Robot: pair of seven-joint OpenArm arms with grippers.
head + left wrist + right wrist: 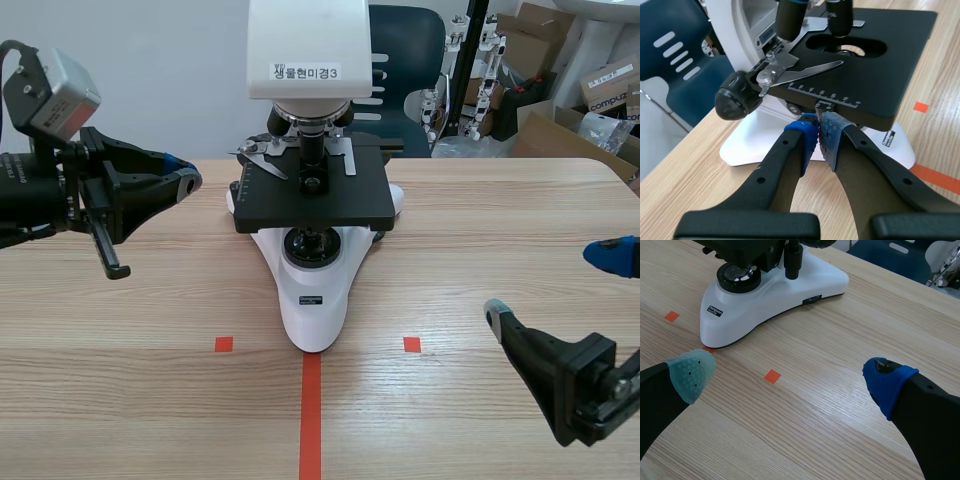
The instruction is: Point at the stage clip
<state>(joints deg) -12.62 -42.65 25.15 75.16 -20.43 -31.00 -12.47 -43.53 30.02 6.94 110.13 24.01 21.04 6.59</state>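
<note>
Ahead of our left gripper (819, 131), about 12 o'clock on the black stage (890, 60), lies the stage clip (805, 71), long axis roughly 8-to-2; our fingers (805, 140) pinched together on nothing; right gripper (787, 377) splayed wide, empty, well apart.

Label (306, 72) on microscope head (306, 30): "생물현미경3". Cardboard box (608, 85): partial "compuz". Base badge (311, 301) illegible.

The scene view faces the microscope (312, 200) from the front, at middle distance. The left wrist view looks at its stage (880, 65) from very near, from the side. The right wrist view looks down at its base (780, 295) from farther away. All three views share this base.
</note>
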